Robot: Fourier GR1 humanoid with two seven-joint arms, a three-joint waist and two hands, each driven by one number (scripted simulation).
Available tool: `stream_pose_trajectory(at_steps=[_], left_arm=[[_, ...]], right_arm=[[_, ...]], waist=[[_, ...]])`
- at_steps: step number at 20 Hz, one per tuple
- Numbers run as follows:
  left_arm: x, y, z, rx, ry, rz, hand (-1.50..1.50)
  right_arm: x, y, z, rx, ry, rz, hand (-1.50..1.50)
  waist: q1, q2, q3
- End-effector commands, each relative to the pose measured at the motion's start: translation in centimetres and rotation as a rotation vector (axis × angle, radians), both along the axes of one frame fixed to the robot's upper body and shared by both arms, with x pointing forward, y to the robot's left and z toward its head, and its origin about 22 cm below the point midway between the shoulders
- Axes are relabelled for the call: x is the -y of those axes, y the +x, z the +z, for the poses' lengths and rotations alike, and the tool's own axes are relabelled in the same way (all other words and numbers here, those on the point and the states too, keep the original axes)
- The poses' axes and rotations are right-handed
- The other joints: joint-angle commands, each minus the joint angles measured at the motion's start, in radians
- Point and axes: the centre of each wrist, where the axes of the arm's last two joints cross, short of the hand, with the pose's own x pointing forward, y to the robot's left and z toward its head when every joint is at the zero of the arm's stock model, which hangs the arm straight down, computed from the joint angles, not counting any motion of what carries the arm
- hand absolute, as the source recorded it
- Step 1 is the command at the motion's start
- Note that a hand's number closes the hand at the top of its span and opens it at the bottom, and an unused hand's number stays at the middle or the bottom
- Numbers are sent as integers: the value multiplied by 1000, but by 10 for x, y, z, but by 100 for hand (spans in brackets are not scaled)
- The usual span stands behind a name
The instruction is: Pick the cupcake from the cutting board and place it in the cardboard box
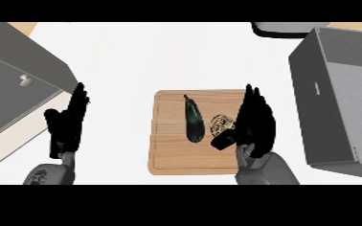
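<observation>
Seen from above at a white kitchen counter (176,57), a rectangular light-wood cutting board (170,158) lies in the middle of the frame and serves as the landmark for everything around it. On the board's centre lies a long, dark green-black eggplant (193,122), stretched lengthwise and tapering toward the board's far edge. Just to the right of the eggplant, still on the board, sits the small round cupcake (222,122) with a pale, swirled top; only its left part shows, as the robot's black right hand (253,122) stands over the board's right edge and covers the rest.

The right hand's fingers (252,100) are straight and held close together, pointing toward the board's far side, while its thumb (225,141) juts out left, just below the cupcake. The fingers do not curl round the cupcake. Whether the hand touches it cannot be told from this view.

Well to the left of the board, the robot's black left hand (67,122) rests open above the counter, fingers straight, together and pointing away, holding nothing.

To the right of the board stands the large grey open-topped box (332,100), apart from the board's right edge. To the far left of the board sits a grey cabinet-like unit (28,76), and beyond the board's far right corner a dark-rimmed grey object (283,28) shows only partly at the frame's edge.
</observation>
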Motion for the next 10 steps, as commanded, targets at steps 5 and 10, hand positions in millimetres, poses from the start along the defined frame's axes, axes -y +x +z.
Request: stream_pose_trajectory(at_steps=[5, 10], left_arm=[[1, 0, -4, 3, 9, 9, 0], [-17, 5, 6, 11, 1, 8, 0]], right_arm=[[-11, 6, -17, -155, -23, -199, -150], [-6, 20, -8, -168, -37, -210, -150]], waist=[[2, -3, 0], [-1, -3, 0]])
